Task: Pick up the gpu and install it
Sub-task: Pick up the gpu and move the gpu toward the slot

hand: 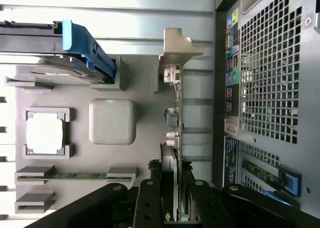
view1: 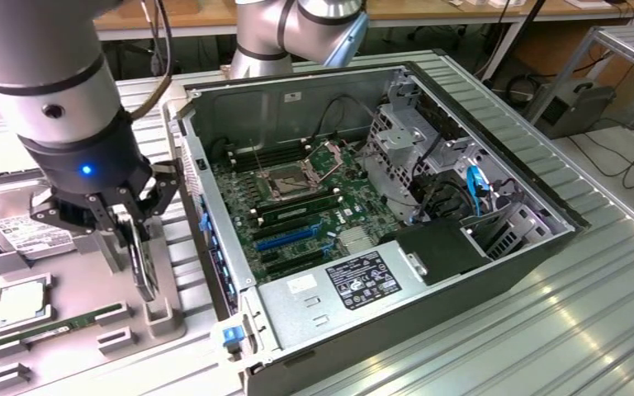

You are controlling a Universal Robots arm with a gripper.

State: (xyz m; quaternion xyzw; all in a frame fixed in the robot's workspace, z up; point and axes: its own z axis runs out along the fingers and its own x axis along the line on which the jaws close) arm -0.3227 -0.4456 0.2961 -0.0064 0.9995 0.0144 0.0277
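GPU (view1: 144,268) hangs on edge in the gripper (view1: 128,235), over the grey parts tray (view1: 75,272) at the exterior view's left, just beside the open computer case (view1: 494,272). The jaws stand at a middling width, closed on the thin board from both faces, with one finger on each side of it. From the wrist view the card (hand: 172,113) runs edge-on away from the gripper (hand: 170,173), and its silver bracket (hand: 179,48) sits at the far end, bent over like a hook.

The grip looks chosen for what the task asks: held by its upper edge and kept vertical, the GPU has its lower edge free — the edge that has to meet a slot. The case lies on its side with the motherboard (view1: 295,186) facing up, so the blue expansion slots (view1: 284,235) open upward and an upright card would suit them. Whether the lower edge is clear of the tray's holder posts (view1: 163,318) or rests between them cannot be told.

Other parts sit in their own holders on the tray, well apart from the jaws: a hard drive (view1: 9,227), a processor (view1: 20,301) and a green RAM stick (view1: 59,323). As a judgement, the pick is made and the install has not begun — the card is outside the case wall.
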